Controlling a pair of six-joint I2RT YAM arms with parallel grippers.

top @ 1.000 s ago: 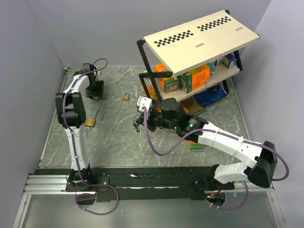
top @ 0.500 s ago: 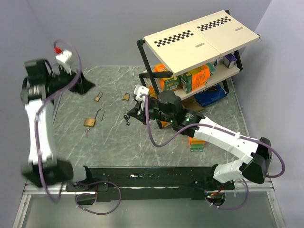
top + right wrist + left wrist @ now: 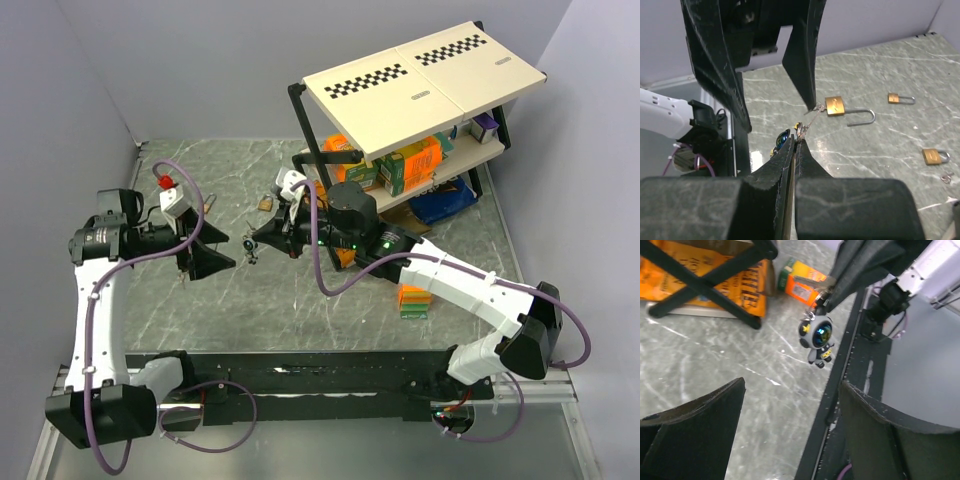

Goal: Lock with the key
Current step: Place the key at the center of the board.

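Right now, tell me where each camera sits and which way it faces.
Top external: above and behind, looking down on the table; left gripper and right gripper show.
Left wrist: faces the right gripper and keychain; own open fingers show.
Right wrist: faces the left gripper and open padlock; own fingers shut on keychain.
Shared: all see the keychain.

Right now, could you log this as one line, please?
right pincer: shut on key | left pincer: open, facing key | open padlock: not held
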